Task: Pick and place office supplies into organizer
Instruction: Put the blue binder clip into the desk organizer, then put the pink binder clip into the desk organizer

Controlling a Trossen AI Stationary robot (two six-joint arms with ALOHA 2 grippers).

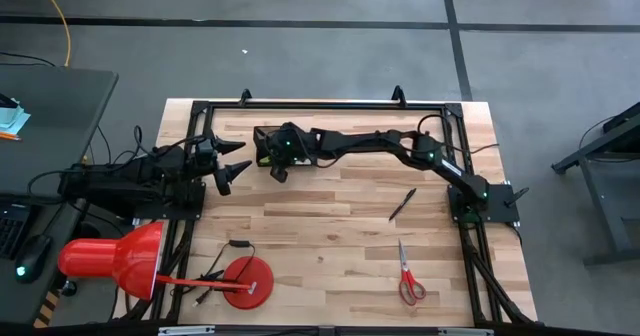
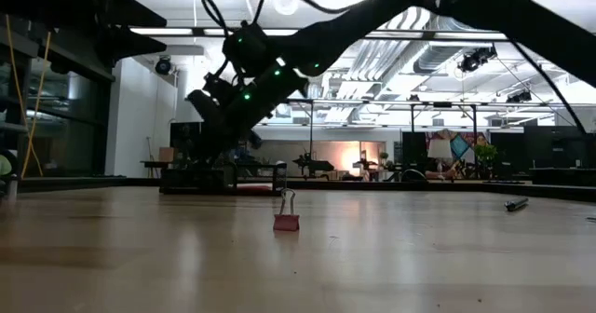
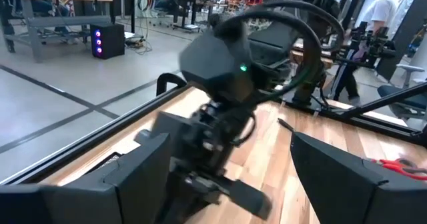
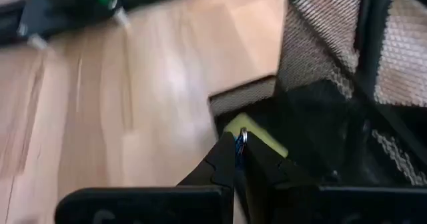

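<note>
Hiding organizer point(image 4: 347, 71) interior: right pincer point(image 4: 238, 147).

A small red binder clip point(image 2: 286, 220) stands on the wooden table point(image 2: 391, 257).

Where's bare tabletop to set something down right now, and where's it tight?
Free: the broad middle of the table, bordered by the pen, the scissors and the lamp base. A small clip stands somewhere on it, seen only in the low view. Crowded: the far-left part, where the right gripper works over the organizer close to the left gripper.
</note>
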